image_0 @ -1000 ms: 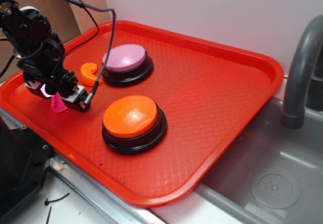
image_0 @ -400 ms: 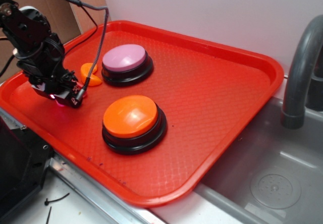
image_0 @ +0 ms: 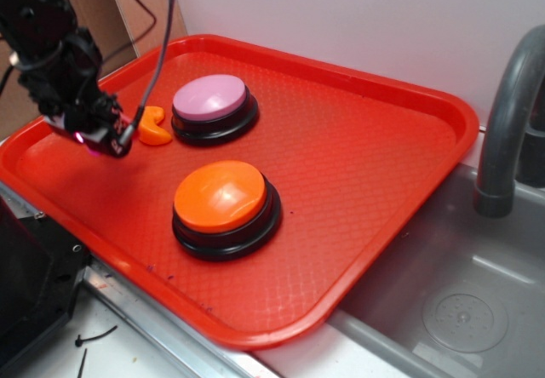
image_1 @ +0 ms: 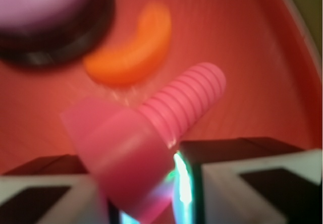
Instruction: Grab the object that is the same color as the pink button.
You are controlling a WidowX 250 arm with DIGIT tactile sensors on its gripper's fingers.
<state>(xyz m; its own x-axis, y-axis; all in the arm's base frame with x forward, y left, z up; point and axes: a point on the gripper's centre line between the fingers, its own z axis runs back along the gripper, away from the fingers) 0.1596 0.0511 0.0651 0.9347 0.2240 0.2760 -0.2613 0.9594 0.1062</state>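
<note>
My gripper (image_0: 102,140) hangs over the tray's left part, left of the pink button (image_0: 210,99), a pale lilac dome on a black base. It is shut on the hot-pink toy bolt. In the wrist view the bolt fills the gap between the jaws, with a ribbed shaft sticking up to the right. In the exterior view the bolt is almost wholly hidden by the gripper, with only a pink glint under the fingers. The pink button also shows at the top left of the wrist view (image_1: 40,7).
A small orange curved piece (image_0: 155,128) lies between the gripper and the pink button; it also shows in the wrist view (image_1: 133,47). An orange-topped button (image_0: 223,197) stands mid-tray. The red tray (image_0: 366,140) ends at a sink (image_0: 443,301) with a grey faucet (image_0: 507,114) on the right.
The gripper dropped onto the pink toy bolt, closed on it, then rose and moved back-left with it. The orange piece has not moved.
</note>
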